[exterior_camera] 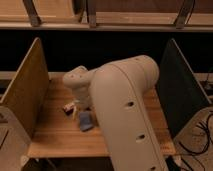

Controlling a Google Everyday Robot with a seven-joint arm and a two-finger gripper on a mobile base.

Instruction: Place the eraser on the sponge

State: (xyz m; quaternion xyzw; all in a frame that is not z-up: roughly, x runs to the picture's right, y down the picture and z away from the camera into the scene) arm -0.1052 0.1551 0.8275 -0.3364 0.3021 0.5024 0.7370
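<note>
- Nearest, we see the sponge point(86, 121) flat on the table point(55, 137), without the eraser on it.
- Just behind, the eraser point(68, 109) lies beside the gripper point(75, 107), whose jaws stand spread.
- We fear an off-centre closing would push the eraser away.

**A robot test cell in a lab or workshop**

The scene reads as a robotics test space, not a home. A pale wooden plank bench point(55, 135) is fenced on either side by upright boards, a tan wooden side panel point(25, 85) on the left and a dark side panel point(180, 90) on the right, forming a closed-in work bay. A bulky cream plastic robot arm point(125, 110) reaches in over it, its end effector point(75, 106) low over the bench's left-centre. Loose black cables point(200, 135) trail across the speckled hard floor point(192, 122). Behind runs a long wooden shelf point(125, 20) on slanted grey metal brackets point(32, 12).
</note>
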